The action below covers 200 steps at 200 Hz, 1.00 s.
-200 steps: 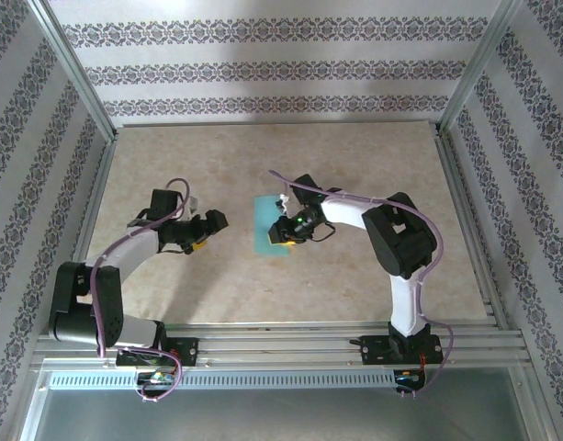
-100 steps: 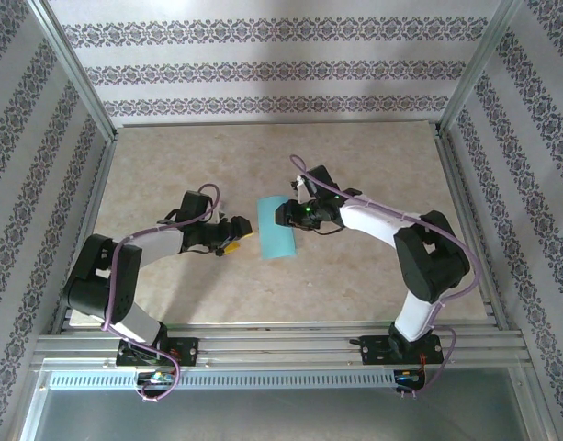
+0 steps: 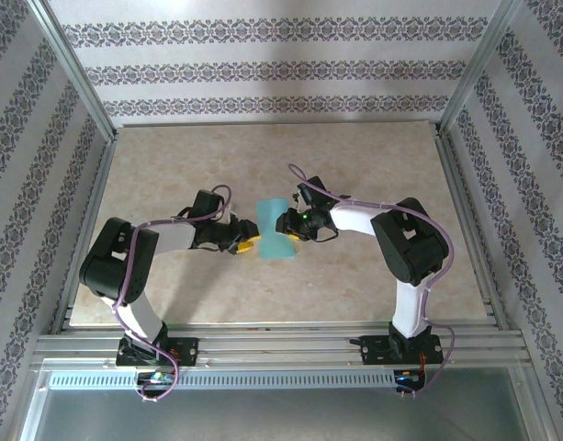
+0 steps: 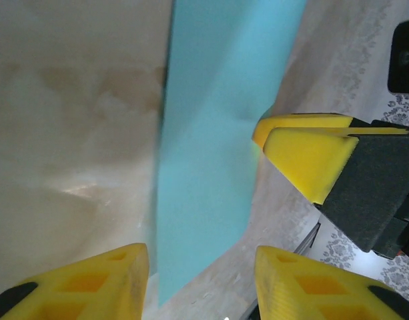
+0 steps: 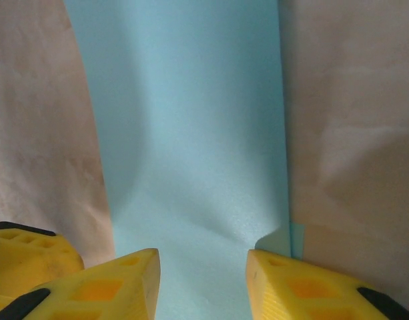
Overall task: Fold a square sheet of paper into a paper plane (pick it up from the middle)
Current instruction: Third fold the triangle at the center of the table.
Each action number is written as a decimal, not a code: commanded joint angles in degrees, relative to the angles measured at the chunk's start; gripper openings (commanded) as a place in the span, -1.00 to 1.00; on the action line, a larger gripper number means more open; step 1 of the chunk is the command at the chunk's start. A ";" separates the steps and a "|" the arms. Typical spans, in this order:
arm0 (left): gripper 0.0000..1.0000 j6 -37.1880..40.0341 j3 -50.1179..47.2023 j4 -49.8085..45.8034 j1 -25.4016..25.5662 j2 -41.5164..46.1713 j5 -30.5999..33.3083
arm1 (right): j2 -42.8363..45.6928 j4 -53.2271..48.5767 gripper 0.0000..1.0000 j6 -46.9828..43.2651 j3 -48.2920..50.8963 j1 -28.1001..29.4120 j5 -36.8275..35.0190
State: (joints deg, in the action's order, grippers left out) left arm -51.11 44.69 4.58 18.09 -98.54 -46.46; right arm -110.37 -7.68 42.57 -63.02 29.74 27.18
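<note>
The square sheet of paper (image 3: 274,230) shows as a narrow turquoise rectangle lying on the table's middle. My right gripper (image 3: 289,226) comes in from the right; its yellow fingertips (image 5: 114,283) rest on the paper (image 5: 191,127) with jaws apart, and the sheet bulges slightly between them. My left gripper (image 3: 250,243) is at the paper's left edge. In the left wrist view its jaws stand apart around the paper's (image 4: 211,133) near corner, which they do not touch. The right gripper's fingers (image 4: 304,150) sit on the paper's far edge there.
The beige table (image 3: 171,165) is fenced by aluminium rails (image 3: 460,220) and patterned walls. Both arms bend inward, and their grippers nearly meet over the paper. Cables loop above each forearm.
The left arm has swung right to the paper's edge and its jaws have narrowed. The right gripper shifted slightly on the paper, which stayed roughly in place.
</note>
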 commanded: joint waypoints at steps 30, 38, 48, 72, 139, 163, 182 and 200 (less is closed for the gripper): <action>-0.17 1.05 3.34 -2.22 1.29 -2.75 0.00 | -2.44 -0.84 -0.17 -0.97 1.78 -1.24 0.73; -0.17 1.33 3.45 -3.03 1.41 -2.79 0.63 | -2.57 -0.84 -0.17 -1.04 1.85 -1.30 0.68; -0.17 1.59 3.83 -3.88 1.55 -3.01 0.78 | -2.55 -0.97 -0.16 -1.08 1.95 -1.39 0.62; -0.15 1.89 4.52 -5.56 1.96 -3.62 1.54 | -2.75 -0.93 -0.17 -1.25 1.96 -1.44 0.68; -0.13 0.49 6.10 -2.18 2.01 -6.55 -0.38 | -2.57 -0.93 -0.17 -1.41 2.04 -1.44 0.51; -0.16 0.33 6.61 -1.77 2.01 -7.13 -0.39 | -2.57 -0.91 -0.17 -1.43 2.14 -1.53 0.42; -0.16 0.02 7.00 -1.29 2.08 -7.57 -0.87 | -2.57 -0.84 -0.17 -1.43 2.23 -1.53 0.42; -0.18 -0.04 7.43 -1.02 2.42 -7.93 -1.10 | -2.56 -0.84 -0.17 -1.49 2.24 -1.57 0.46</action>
State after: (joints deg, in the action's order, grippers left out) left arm -50.70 50.41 0.97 19.44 -104.66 -46.61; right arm -110.78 -6.59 42.06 -62.43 28.62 29.45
